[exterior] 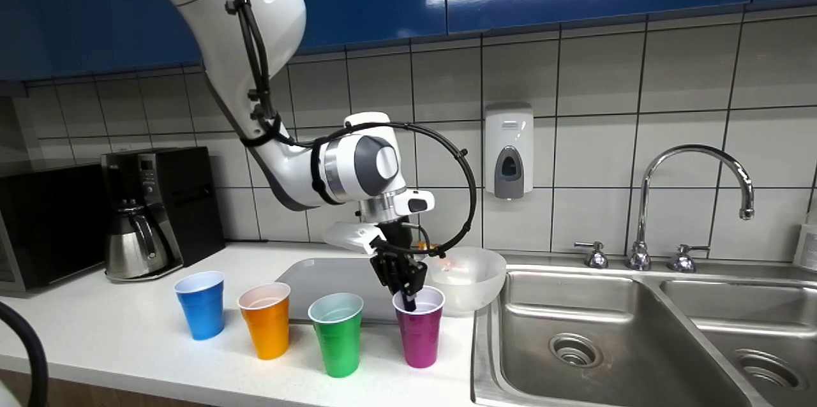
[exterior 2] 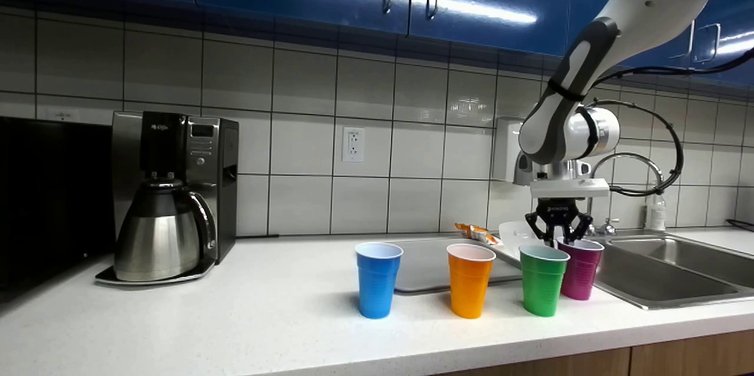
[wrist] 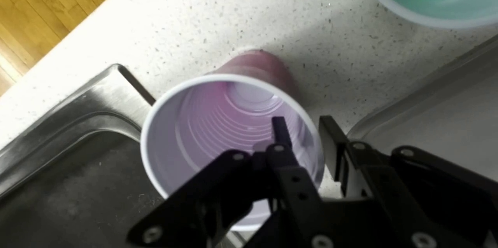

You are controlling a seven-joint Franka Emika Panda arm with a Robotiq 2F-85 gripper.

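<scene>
Purple cup [exterior: 421, 340] was seen upright on counter [exterior 2: 294, 323], between green cup [exterior: 339, 340] and sink [exterior: 487, 356]. Its wall was straddled by gripper [wrist: 302, 120]; jaws were seen apart, one inside the cup, one outside, with wall in the gap.

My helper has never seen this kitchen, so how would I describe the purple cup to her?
Find the double steel sink set into the white counter. Just beside it, at the end of a loose line of four, stands the purple cup. Unlike the blue cup, orange cup and green cup, it alone has the gripper straddling its rim.
</scene>
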